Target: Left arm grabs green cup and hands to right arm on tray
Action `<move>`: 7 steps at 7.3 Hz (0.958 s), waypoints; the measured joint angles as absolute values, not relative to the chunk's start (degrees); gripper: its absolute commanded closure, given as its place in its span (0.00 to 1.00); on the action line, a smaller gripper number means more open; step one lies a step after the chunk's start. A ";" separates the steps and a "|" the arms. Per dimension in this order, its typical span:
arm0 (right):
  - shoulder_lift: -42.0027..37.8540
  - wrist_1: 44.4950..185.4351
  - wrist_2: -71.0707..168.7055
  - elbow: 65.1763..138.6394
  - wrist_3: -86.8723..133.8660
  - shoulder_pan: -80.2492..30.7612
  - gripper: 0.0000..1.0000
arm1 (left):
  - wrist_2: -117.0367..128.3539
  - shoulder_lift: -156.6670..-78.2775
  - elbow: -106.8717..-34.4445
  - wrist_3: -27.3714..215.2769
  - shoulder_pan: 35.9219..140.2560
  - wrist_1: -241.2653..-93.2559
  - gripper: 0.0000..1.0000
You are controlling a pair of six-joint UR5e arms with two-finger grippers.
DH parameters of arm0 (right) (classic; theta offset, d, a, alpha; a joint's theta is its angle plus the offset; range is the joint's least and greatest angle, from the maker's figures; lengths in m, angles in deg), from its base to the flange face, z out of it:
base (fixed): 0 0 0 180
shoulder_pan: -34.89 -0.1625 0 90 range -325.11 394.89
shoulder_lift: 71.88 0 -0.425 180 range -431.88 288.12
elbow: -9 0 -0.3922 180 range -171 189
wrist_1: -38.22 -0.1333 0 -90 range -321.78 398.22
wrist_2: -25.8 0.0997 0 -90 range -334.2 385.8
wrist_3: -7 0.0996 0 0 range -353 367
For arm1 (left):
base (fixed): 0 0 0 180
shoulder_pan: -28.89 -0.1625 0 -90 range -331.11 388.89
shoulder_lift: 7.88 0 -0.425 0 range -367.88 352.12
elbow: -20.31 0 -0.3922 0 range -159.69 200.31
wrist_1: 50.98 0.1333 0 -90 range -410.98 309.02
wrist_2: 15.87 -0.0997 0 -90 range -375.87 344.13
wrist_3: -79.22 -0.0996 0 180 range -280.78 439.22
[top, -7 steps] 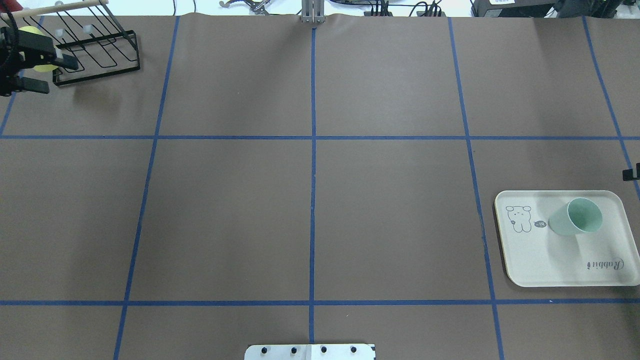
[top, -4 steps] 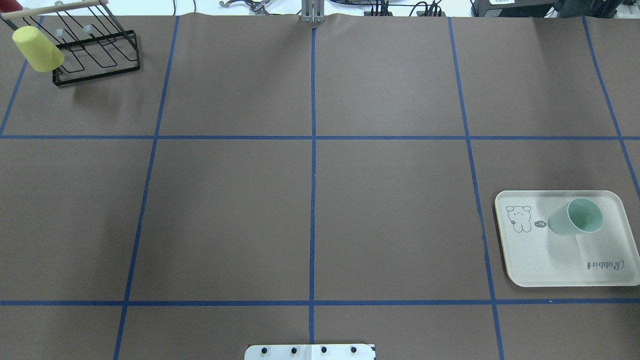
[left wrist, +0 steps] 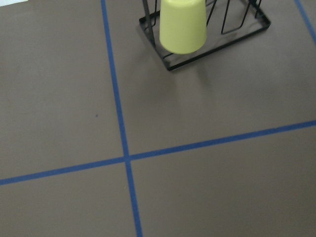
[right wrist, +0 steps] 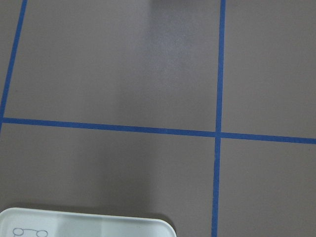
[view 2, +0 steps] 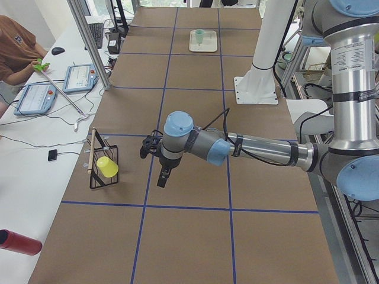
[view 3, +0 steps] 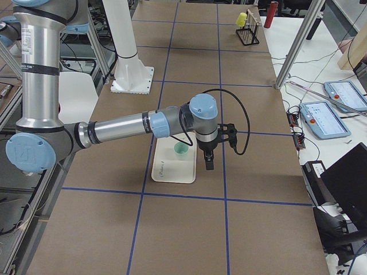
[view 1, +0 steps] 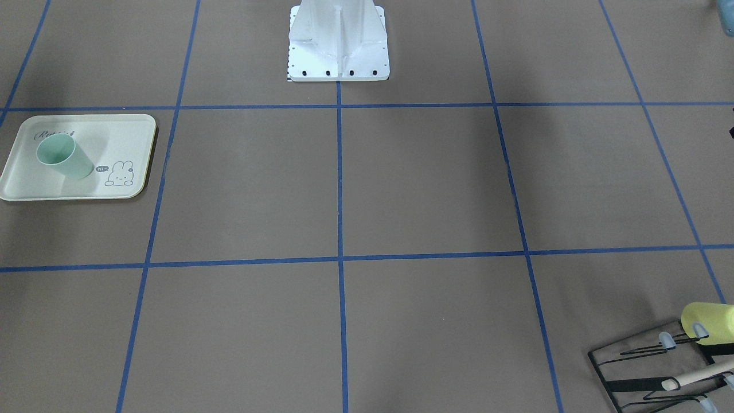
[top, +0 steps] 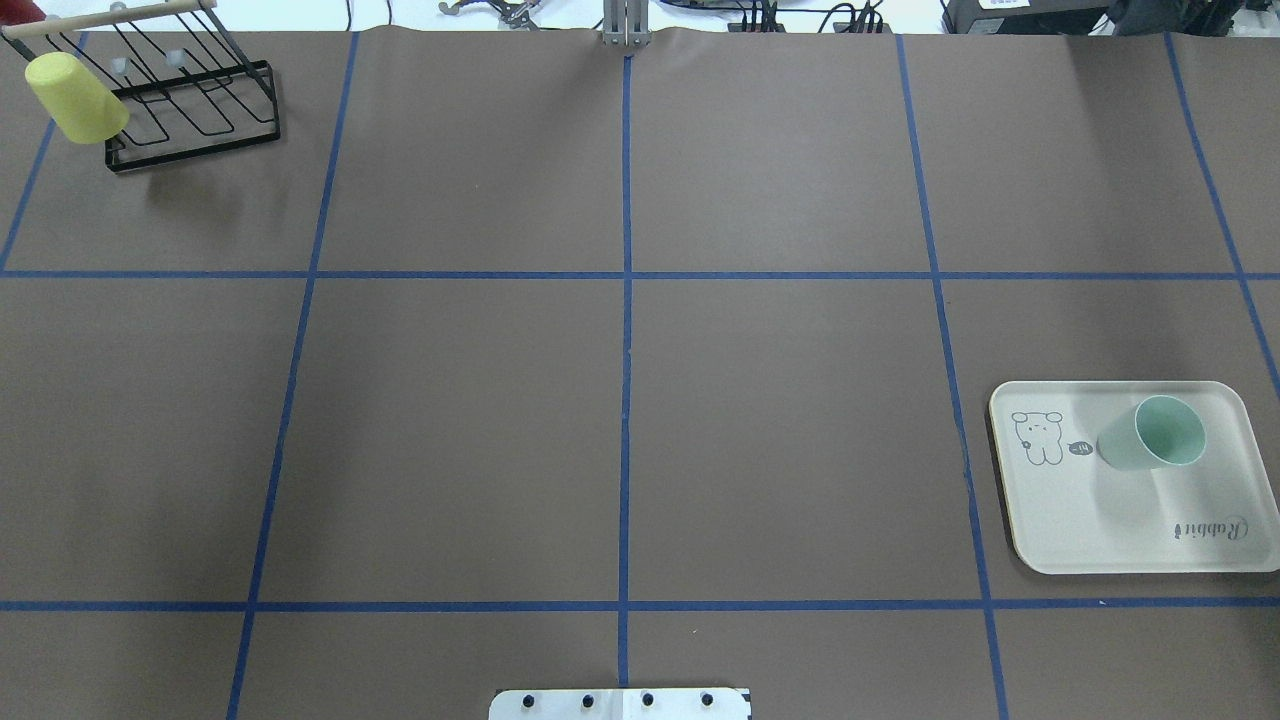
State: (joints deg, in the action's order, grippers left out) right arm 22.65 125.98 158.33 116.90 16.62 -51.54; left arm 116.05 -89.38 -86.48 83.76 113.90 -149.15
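Note:
The green cup [top: 1150, 433] stands upright on the tray [top: 1100, 520] at the table's right side, next to the rabbit drawing. Both also show in the front view: cup [view 1: 64, 156], tray [view 1: 69, 186]. My left gripper [view 2: 154, 164] shows only in the exterior left view, hovering over the table beside the black rack; it is open. My right gripper [view 3: 208, 164] shows only in the exterior right view, just beside the tray [view 3: 172, 172] and clear of the cup [view 3: 182, 150]; I cannot tell its state.
A pale yellow cup [top: 77, 96] hangs upside down on the black wire rack [top: 200, 110] at the far left corner; the left wrist view shows it [left wrist: 183, 24]. The robot base plate [top: 620, 703] sits at the near middle edge. An operator sits beyond the table's far side.
My left gripper, in front of the yellow cup at the top left a second ago, has left the overhead view. The right gripper's tip has left the right edge. The green cup has not moved.

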 measured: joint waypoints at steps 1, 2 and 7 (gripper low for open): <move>22.47 126.90 158.27 116.77 16.40 -51.56 0.00 | 118.07 -89.28 -87.78 82.83 115.04 -145.25 0.00; 22.46 127.52 158.24 116.80 16.34 -51.59 0.00 | 119.40 -89.00 -88.74 82.47 115.72 -143.45 0.00; 24.27 127.94 157.86 116.97 16.26 -50.29 0.00 | 121.36 -87.01 -92.79 82.28 116.36 -137.51 0.00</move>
State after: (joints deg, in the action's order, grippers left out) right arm 24.27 127.94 157.86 116.97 16.26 -50.29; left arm 121.36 -87.01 -92.79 82.28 116.36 -137.51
